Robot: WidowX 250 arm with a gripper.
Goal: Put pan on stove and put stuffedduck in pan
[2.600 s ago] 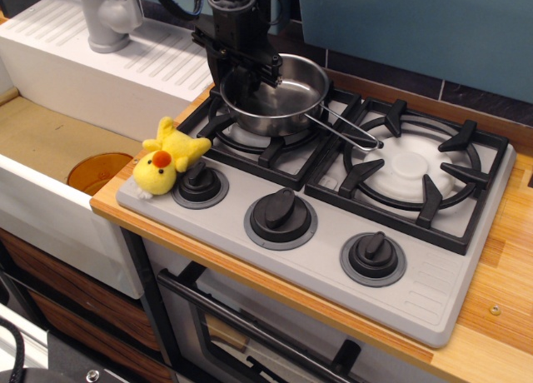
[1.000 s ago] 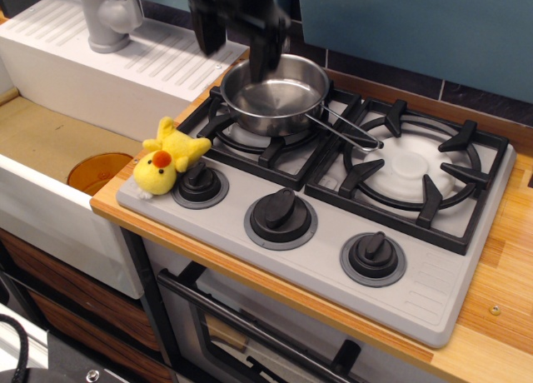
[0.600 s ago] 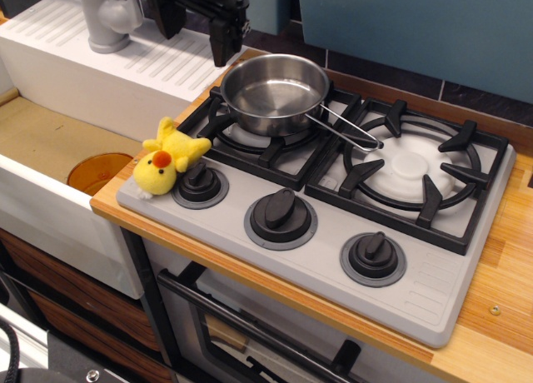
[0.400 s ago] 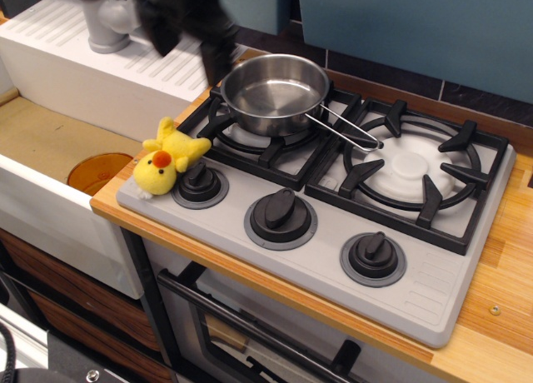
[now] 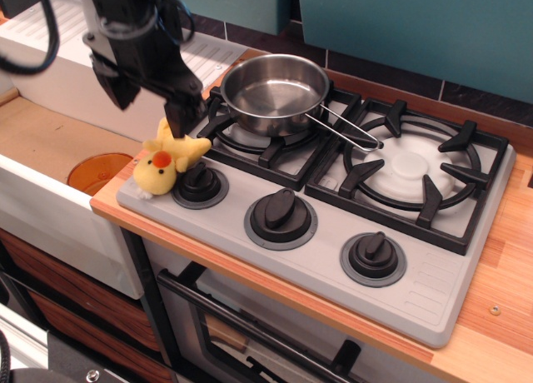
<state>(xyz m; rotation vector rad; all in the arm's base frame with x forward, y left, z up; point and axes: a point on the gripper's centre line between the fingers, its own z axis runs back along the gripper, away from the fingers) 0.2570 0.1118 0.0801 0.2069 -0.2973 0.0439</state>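
The shiny steel pan [image 5: 275,90] sits empty on the left rear grate of the grey stove [image 5: 433,275], its wire handle pointing right. The yellow stuffedduck [image 5: 164,162] with an orange beak lies on the stove's front left corner, next to the left knob. My gripper [image 5: 151,100] is open and empty. It hangs just above and behind the duck, to the left of the pan. One finger [image 5: 177,108] comes down near the duck's upper end, the other [image 5: 117,87] is further left.
Three black knobs [image 5: 281,216] line the stove's front. The right burner grate [image 5: 412,168] is bare. A white sink with drainboard [image 5: 67,58] and an orange bowl [image 5: 98,171] lies to the left. Wooden counter edge [image 5: 491,316] borders the stove.
My gripper let go of the pan, rose, swung left over the drainboard, then came down toward the duck. Pan and duck have not moved.
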